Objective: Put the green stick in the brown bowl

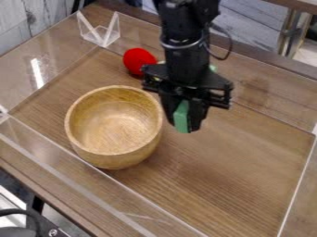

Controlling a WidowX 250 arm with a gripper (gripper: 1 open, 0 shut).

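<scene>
A wood-grain tabletop, walled by a low clear barrier, fills the frame. Over its centre a black robot arm reaches down from the top edge, its wrist pointing straight at the surface.

The brown bowl sits left of centre on the tabletop: round, thick-walled, light wood with visible grain, its hollow holding nothing. It is the largest loose object in view.

Just right of the bowl's rim, the fingers are clamped narrowly on the green stick, which hangs upright in the grip and clear of the tabletop. The stick is a flat, plain mid-green block with a matte face; only its lower length shows below the black finger mount, the upper part being hidden by the fingers. Its bottom end hangs close beside the bowl's right wall, outside the bowl rather than over the hollow.

Behind the arm, near the far side of the tabletop, a red strawberry-like toy lies partly hidden by the arm. A small clear folded stand rests near the back-left corner.
</scene>
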